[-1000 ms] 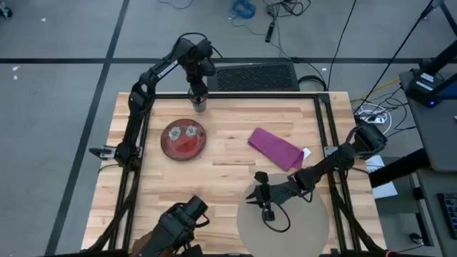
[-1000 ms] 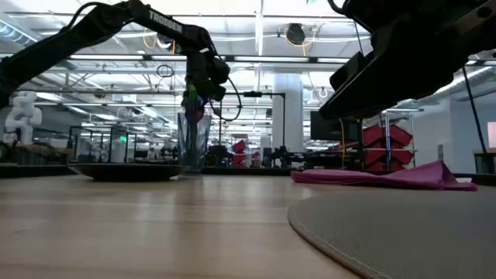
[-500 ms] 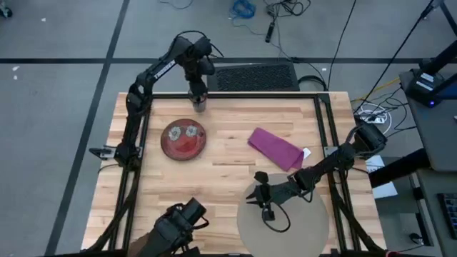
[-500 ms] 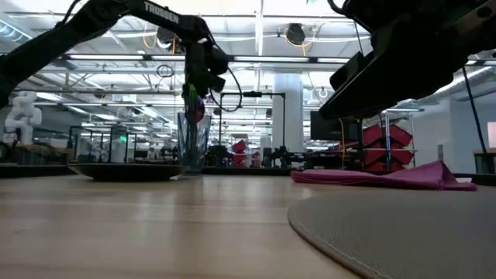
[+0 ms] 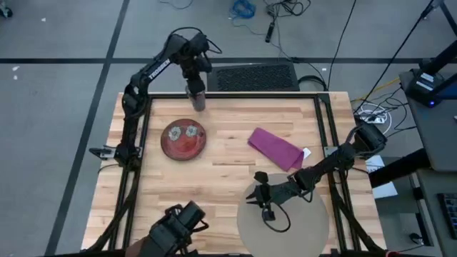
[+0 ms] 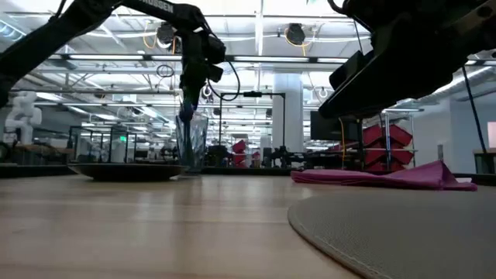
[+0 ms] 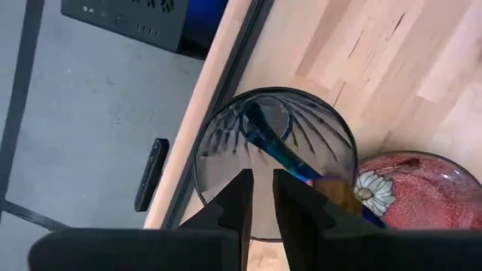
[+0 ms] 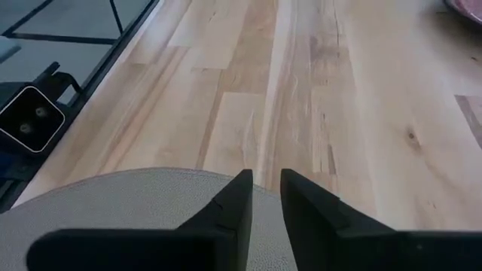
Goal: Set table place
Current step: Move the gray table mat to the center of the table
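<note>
Your landmark is the red plate (image 5: 183, 139), sitting on the table (image 5: 228, 193) toward the left half of the wood top. The table itself fills the middle of the overhead view, black rail frame all around it.

Left gripper (image 5: 196, 91) is beyond the plate at the far edge of the table, directly over the clear glass (image 6: 191, 142). You can see its fingers (image 7: 239, 197) nearly closed, just a thin slit between them, pointing down into the glass mouth. Nothing is clamped between them. Inside the glass (image 7: 275, 162) there's a blue-handled utensil (image 7: 273, 144) leaning against the wall. From the left wrist, the plate rim with a white flower print (image 7: 374, 190) shows just beside the glass.

Right gripper (image 5: 265, 202) is on the near side of the plate and well to its right, hovering over the far edge of the round beige mat (image 5: 285, 230). Its fingers (image 8: 237, 197) also stand close together, holding nothing.

Magenta napkin (image 5: 275, 148) lies flat on the wood to the right of the plate, between plate and right arm base, apart from both.
</note>
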